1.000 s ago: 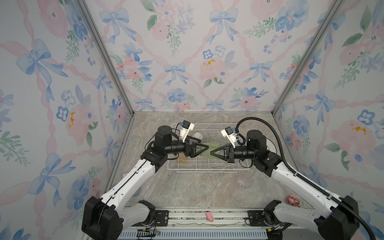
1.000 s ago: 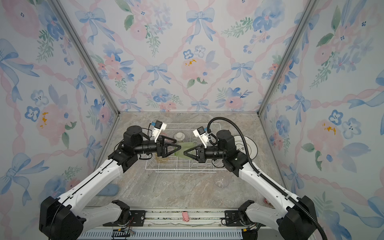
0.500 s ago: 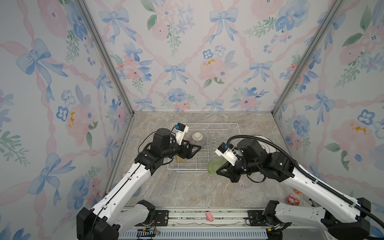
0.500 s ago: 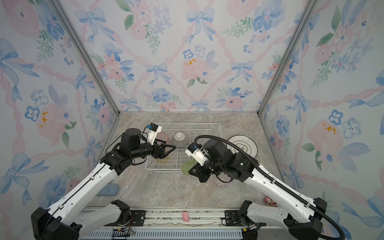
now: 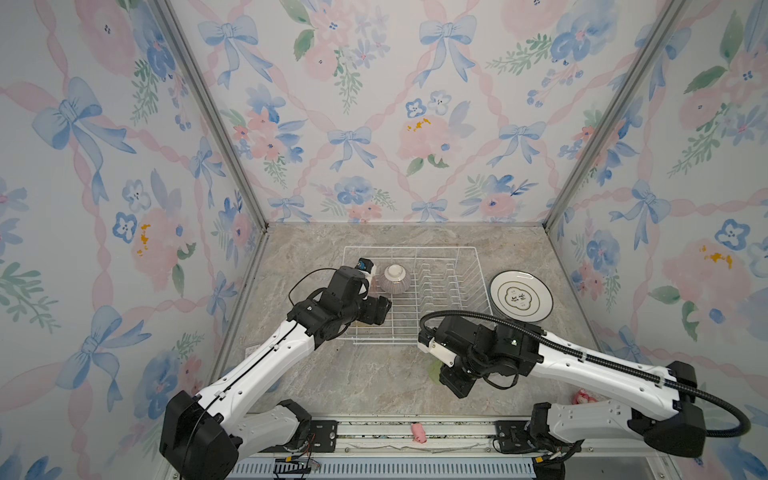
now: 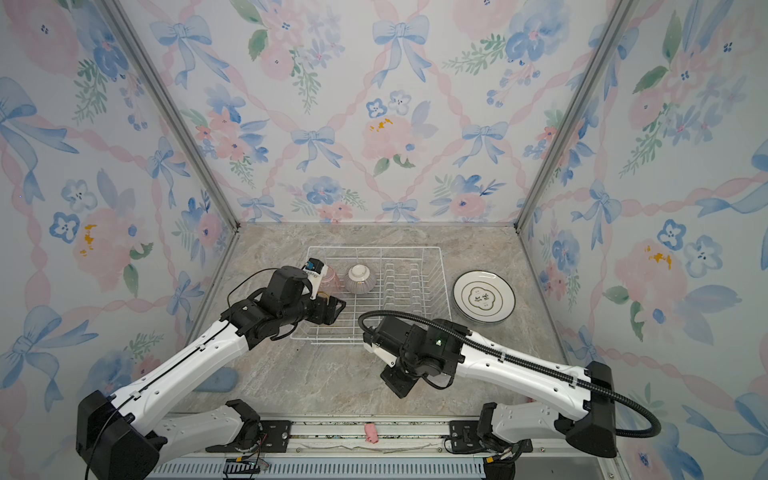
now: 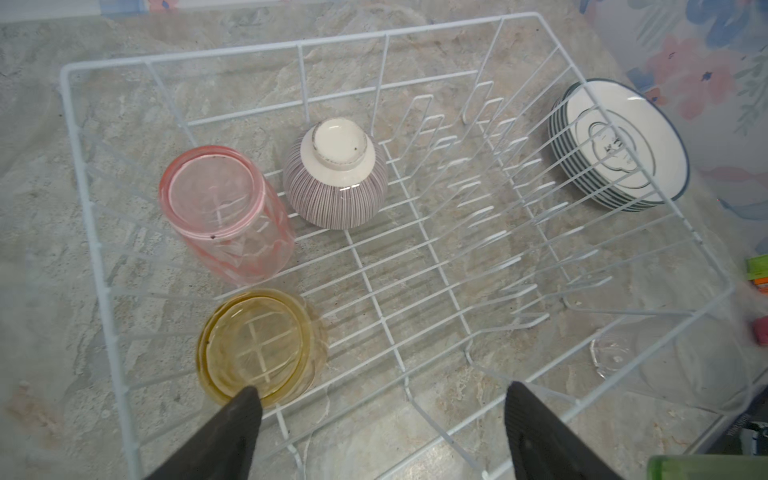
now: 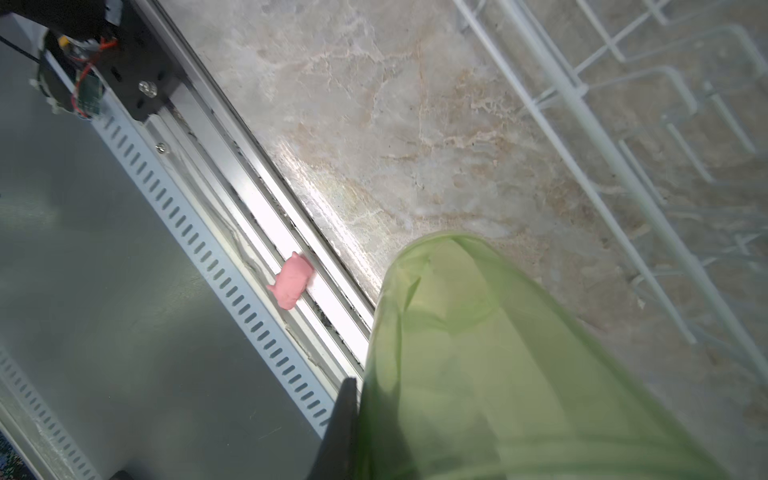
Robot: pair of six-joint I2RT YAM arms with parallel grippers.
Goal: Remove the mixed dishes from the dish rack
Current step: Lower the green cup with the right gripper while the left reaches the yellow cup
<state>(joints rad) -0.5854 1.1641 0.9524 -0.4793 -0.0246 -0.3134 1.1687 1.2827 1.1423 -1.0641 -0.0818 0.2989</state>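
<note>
The dish rack (image 7: 299, 43) is standing near the back of the counter (image 5: 374, 374). It is a wide rectangular basket of thin white wire, and rows of upright loop-shaped prongs are filling its right half in both top views.

Three pieces are sitting in its left half, all base up. The bowl (image 7: 336, 174) is round and ribbed, with fine dark pink stripes and a plain white foot. Just beside it the pink tumbler (image 7: 226, 212) is showing the wires through its translucent wall. The yellow tumbler (image 7: 259, 347) is standing nearer the front corner.

Outside the rack, near its right side, the plates (image 5: 520, 297) are lying in a neat stack. They are glossy white with dark rims. A clear tumbler (image 7: 615, 357) is showing faintly through the wires, also outside the rack.

The left tool (image 7: 382, 392) is hanging over the front left corner with its dark fingers spread wide and nothing between them.

The right tool (image 5: 455, 382) is pinching the wall of the green tumbler (image 8: 498, 353), a translucent one, above the counter in front of the rack. I cannot tell whether it is touching the counter.
</note>
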